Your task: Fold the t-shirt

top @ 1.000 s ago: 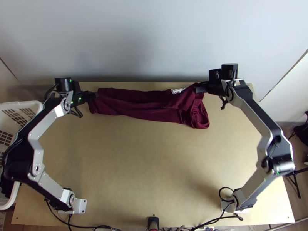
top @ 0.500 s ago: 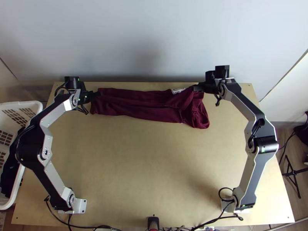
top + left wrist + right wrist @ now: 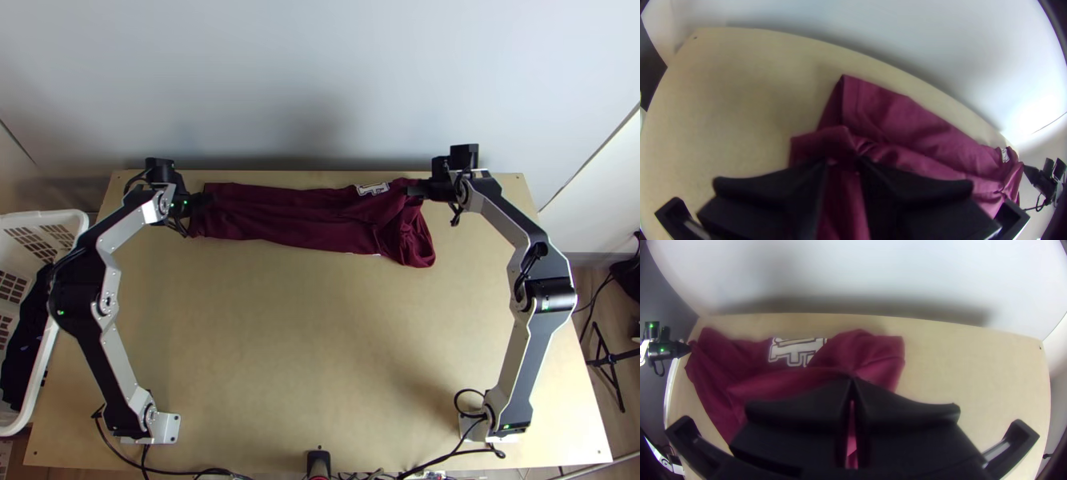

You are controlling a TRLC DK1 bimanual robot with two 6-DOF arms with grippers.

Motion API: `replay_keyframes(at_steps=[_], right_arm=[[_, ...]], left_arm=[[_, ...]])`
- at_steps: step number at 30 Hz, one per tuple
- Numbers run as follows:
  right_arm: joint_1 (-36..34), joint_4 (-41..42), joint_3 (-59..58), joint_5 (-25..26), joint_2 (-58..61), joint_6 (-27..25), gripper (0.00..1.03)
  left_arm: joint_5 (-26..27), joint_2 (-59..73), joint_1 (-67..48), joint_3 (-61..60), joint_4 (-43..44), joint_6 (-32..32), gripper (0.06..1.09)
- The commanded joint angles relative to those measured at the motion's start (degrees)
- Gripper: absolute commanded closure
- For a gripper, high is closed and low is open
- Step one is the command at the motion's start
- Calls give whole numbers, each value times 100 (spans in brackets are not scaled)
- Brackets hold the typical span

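Note:
The dark red t-shirt [image 3: 288,216] lies in a long folded strip along the table's back edge, its right end bunched. In the top view the left gripper [image 3: 206,198] is at the strip's left end, and the right gripper [image 3: 411,190] at its upper right corner. Seen from the left wrist, the fingers of the left gripper [image 3: 843,161] stand slightly apart, with raised cloth of the t-shirt [image 3: 902,120] at and between them. From the right wrist, the right gripper [image 3: 852,381] is shut on a ridge of the t-shirt [image 3: 773,384], beside the white print.
A white laundry basket [image 3: 60,216] with dark cloth in it stands at the table's left. A pale wall [image 3: 320,80] rises behind the table [image 3: 320,344], whose bare middle lies in front of the shirt. Cables run along the near edge.
The left gripper has moved a little to the right over the shirt's end. The right arm has drawn inward at its elbow, while its gripper has shifted slightly; more of the white print shows.

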Motion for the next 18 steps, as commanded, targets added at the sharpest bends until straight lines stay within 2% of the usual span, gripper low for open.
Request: replay_keyframes(at_steps=[1,2,4,5,11,18], right_arm=[[33,241,-249,12,-158,-48,83],[42,241,-319,12,-220,-48,64],[85,224,-398,12,-325,-13,18],[103,162,-433,12,-378,-13,5],[156,-330,-882,12,-993,-347,3],[173,-813,-1971,12,-2531,-690,3]], left_arm=[[82,398,-88,534,-748,1,12],[82,398,-88,534,-766,1,12],[82,381,-80,534,-819,19,12],[82,363,-62,534,-836,19,12],[73,91,26,517,-968,71,12],[82,-366,281,499,-1355,405,12]])
